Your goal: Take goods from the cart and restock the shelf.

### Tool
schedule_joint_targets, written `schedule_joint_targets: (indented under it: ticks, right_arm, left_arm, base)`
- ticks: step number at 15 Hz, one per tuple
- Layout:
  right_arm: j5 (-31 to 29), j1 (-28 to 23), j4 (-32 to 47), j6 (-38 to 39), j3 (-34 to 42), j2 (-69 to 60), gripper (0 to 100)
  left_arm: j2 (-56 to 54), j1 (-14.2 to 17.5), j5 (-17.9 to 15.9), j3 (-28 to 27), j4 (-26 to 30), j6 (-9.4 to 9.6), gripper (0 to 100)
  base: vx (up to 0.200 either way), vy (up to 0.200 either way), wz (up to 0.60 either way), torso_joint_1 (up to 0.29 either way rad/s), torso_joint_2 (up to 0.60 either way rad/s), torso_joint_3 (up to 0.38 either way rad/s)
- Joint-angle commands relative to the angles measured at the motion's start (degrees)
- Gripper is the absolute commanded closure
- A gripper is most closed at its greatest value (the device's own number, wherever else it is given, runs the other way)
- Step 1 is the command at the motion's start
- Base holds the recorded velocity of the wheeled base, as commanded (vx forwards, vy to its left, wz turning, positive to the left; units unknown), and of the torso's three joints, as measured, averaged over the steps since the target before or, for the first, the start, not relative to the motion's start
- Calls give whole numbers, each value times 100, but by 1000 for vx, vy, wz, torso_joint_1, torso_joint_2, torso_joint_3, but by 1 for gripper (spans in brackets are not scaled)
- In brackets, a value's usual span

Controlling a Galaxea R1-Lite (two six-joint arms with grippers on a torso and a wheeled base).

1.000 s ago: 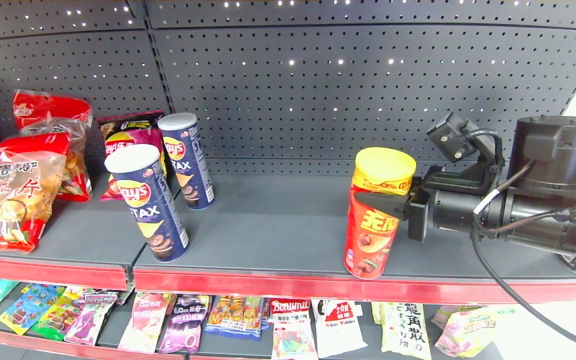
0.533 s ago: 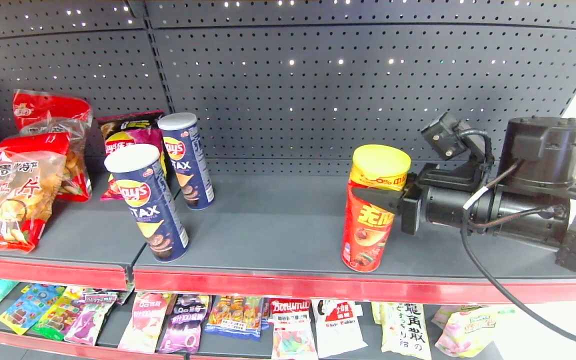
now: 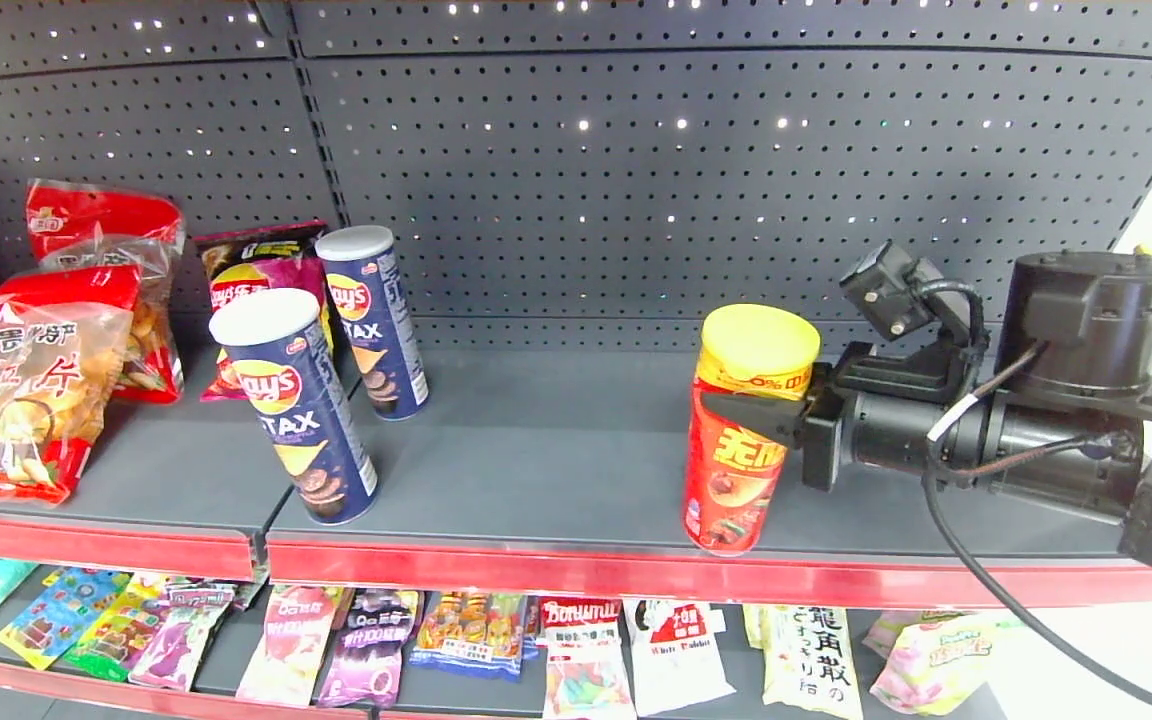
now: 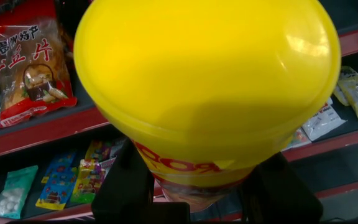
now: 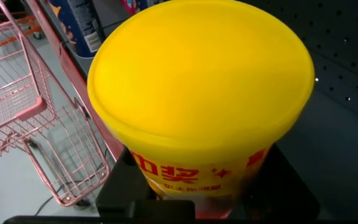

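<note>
The right hand (image 3: 748, 408) pinches the red chip can (image 3: 736, 480) just under its yellow lid. The can is upright at about 4 o'clock on the grey shelf (image 3: 556, 450), its base close to the red front lip. The nearer blue chip can (image 3: 301, 400) stands well apart at 9 o'clock. The left hand (image 4: 197, 202) clamps a second yellow-lidded can (image 4: 210, 81).

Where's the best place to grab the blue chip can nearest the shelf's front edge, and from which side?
Grip the front blue can round its cylindrical body, about mid-height. Come from the front or its right, where the shelf is open; a second blue can stands behind and a snack bag lies left. It stands upright, so a level pinch should suit.
</note>
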Motion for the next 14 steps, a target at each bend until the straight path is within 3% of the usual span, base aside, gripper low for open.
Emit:
schedule_joint_targets:
  ticks: [1, 9, 10, 14]
  right_arm:
    - [3, 4, 25, 2, 70, -49, 100]
    - [-5, -13, 25, -6, 106, -31, 100]
    - [-5, -13, 17, -6, 106, -22, 0]
    - [-14, -13, 17, 11, 62, -31, 0]
  left_arm:
    - [-29, 3, 2, 1, 1, 0, 100]
    - [-37, 3, 2, 1, 1, 0, 100]
    - [-37, 3, 2, 10, 1, 0, 100]
    - [-46, 3, -7, 80, 1, 0, 100]
  base:
    - [0, 0, 0, 0, 0, 0]
    - [0, 0, 0, 0, 0, 0]
    - [0, 0, 0, 0, 0, 0]
    - [0, 0, 0, 0, 0, 0]
